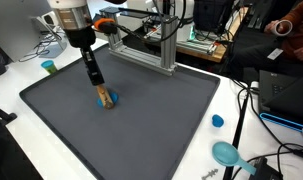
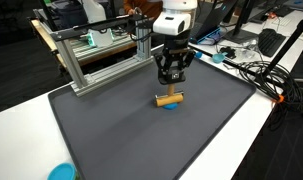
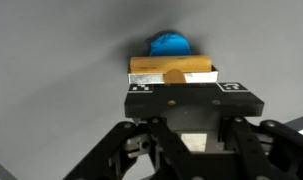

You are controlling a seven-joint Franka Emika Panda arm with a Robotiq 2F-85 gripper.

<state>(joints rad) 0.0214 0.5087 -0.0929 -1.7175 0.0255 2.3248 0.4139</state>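
Observation:
A small wooden roller is in my gripper over the dark grey mat (image 1: 161, 120), with a blue round object (image 2: 171, 107) right beside it, partly under it. In the wrist view the roller (image 3: 171, 66) sits just past the fingertips and the blue object (image 3: 169, 44) lies behind it. My gripper (image 2: 171, 86) points straight down, its fingers holding the roller by its handle. It also shows in an exterior view (image 1: 99, 93). The gripper body hides the contact in the wrist view (image 3: 175, 80).
An aluminium frame (image 1: 151, 45) stands at the mat's far edge. A blue cap (image 1: 218, 121) and a teal scoop-like object (image 1: 227, 153) lie on the white table beside the mat. A green tub with a blue lid stands on the white table beside the mat. Cables run along the table side (image 2: 253, 72).

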